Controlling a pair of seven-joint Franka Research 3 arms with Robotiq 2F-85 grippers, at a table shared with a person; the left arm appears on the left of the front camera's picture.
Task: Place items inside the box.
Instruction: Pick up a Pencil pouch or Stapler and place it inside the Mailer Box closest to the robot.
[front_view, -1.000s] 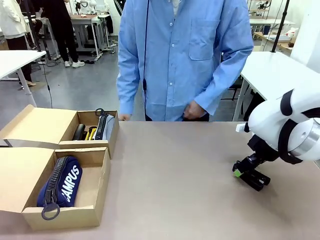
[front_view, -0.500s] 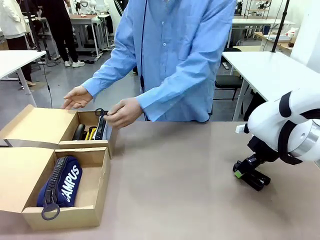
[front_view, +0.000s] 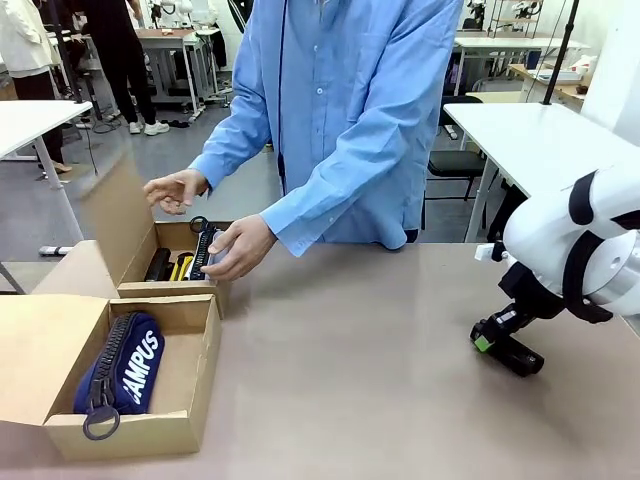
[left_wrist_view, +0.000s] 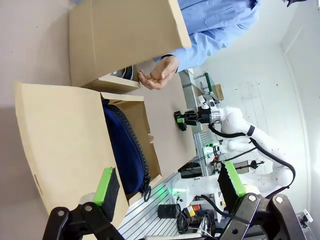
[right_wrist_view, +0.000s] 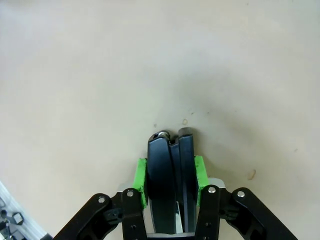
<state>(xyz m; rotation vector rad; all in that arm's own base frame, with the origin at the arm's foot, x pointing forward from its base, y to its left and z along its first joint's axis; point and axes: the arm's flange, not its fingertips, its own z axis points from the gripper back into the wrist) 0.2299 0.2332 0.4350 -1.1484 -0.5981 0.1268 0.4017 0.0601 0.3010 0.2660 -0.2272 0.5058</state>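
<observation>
The right arm is bent down low near the right edge of the table (front_view: 350, 390), with its wrist tipped over so the right gripper (front_view: 500, 346) sits right down by the surface. From its wrist cam, the green pads are clamped tight on what looks like the black stapler (right_wrist_view: 170, 150), held on edge. There's just bare tabletop around it.

The left gripper (left_wrist_view: 169, 184) looks over the boxes with its fingers spread wide and nothing between them.

The near box (front_view: 190, 400) is at the front left corner, with the navy CAMPUS pouch (front_view: 125, 372) lying inside. Right behind it, touching, is the second box (front_view: 165, 290), which has a zip pouch (front_view: 203, 250) and a yellow-black knife (front_view: 181, 266) standing in it.

The person leans in from the far edge. One hand (front_view: 236, 248) rests on that box's rim and contents, partly hiding the pouch. The other hand (front_view: 174, 190) tips its flap (front_view: 118, 225) up.
</observation>
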